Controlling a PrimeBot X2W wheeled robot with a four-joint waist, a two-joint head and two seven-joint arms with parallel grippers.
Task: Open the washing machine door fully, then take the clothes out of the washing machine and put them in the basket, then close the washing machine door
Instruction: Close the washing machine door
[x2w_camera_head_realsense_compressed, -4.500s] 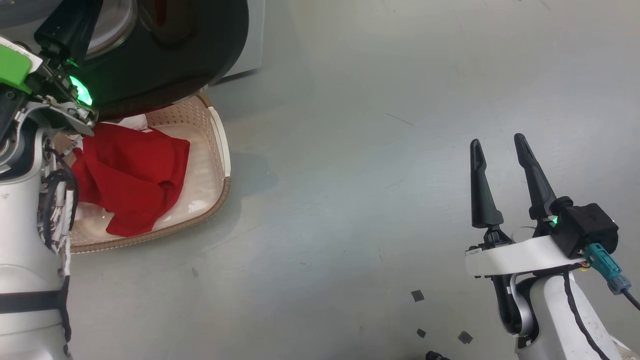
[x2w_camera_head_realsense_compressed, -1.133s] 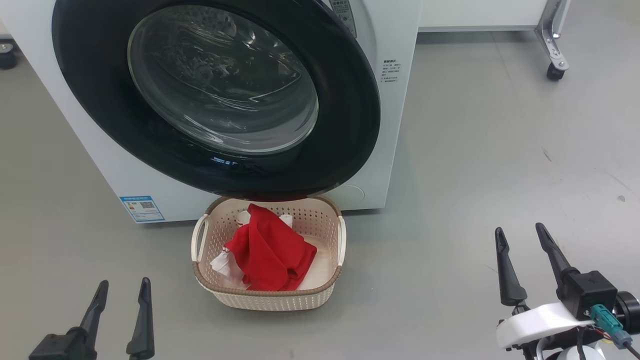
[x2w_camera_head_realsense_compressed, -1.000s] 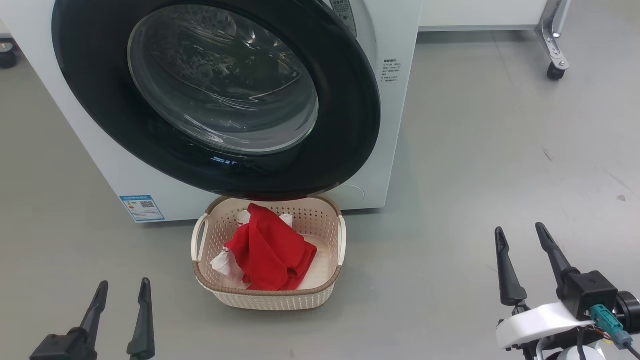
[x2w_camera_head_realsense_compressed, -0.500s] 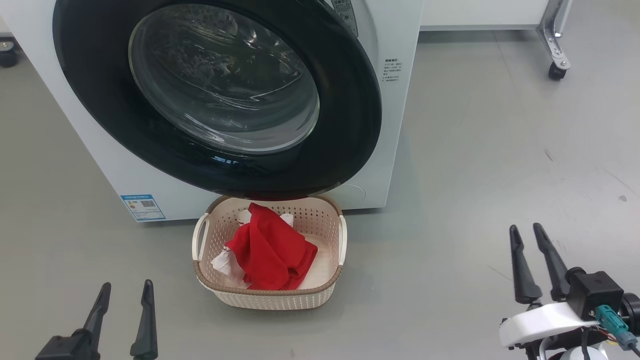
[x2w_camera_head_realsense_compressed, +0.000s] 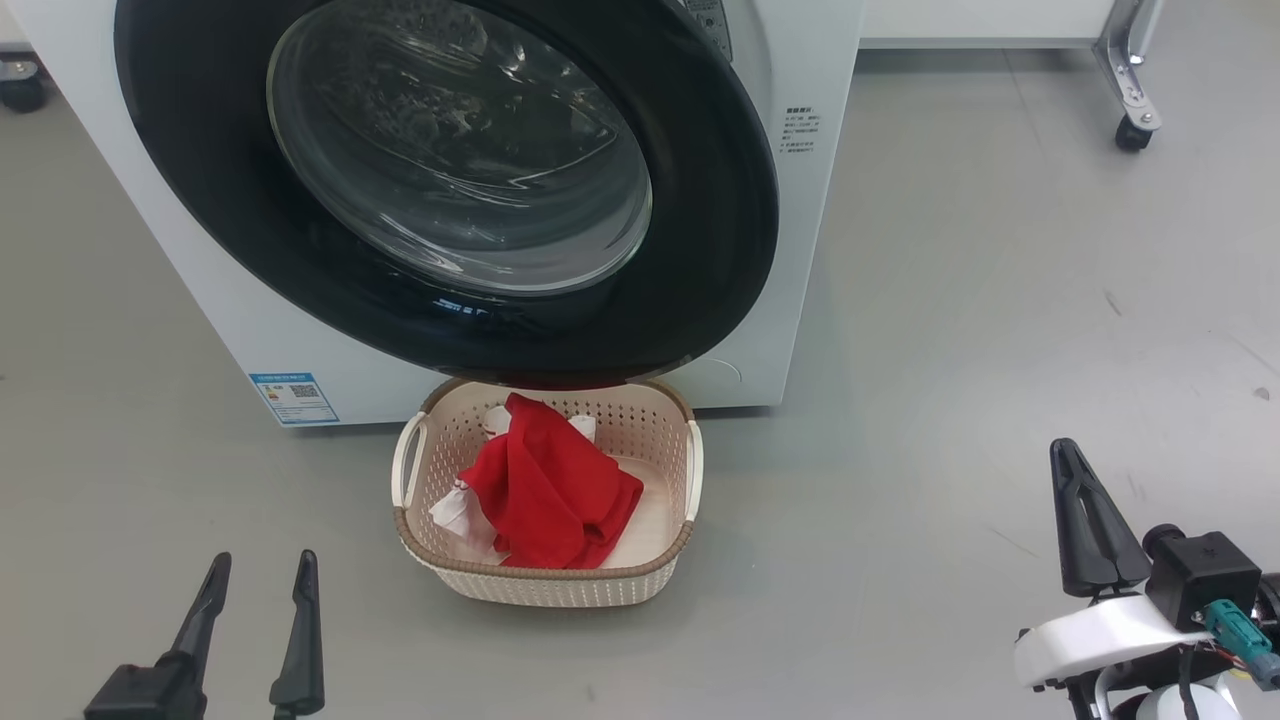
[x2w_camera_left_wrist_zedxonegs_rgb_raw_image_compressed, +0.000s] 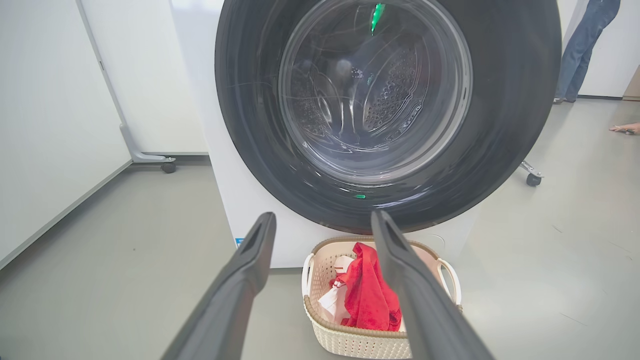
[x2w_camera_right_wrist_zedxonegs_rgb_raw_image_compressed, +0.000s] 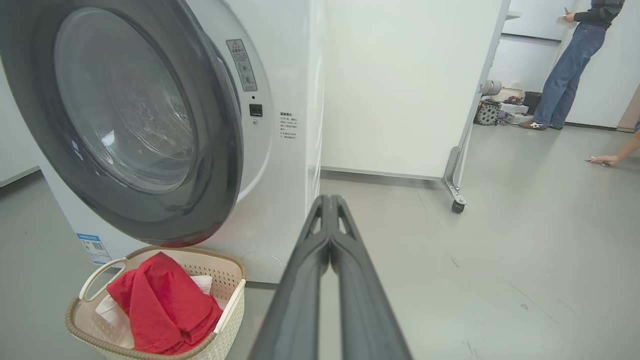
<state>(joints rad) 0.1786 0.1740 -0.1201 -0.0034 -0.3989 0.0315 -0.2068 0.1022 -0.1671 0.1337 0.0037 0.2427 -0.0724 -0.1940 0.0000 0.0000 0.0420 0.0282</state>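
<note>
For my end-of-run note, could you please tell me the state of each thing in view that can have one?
washing machine door: looks partly open.
basket: upright on the floor.
clothes: crumpled, lying in the basket.
left claw: open, empty.
right claw: shut, empty.

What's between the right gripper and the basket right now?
Bare grey floor, nothing else. In the head view the shut right gripper sits off to the right of the basket, well apart from it.
</note>
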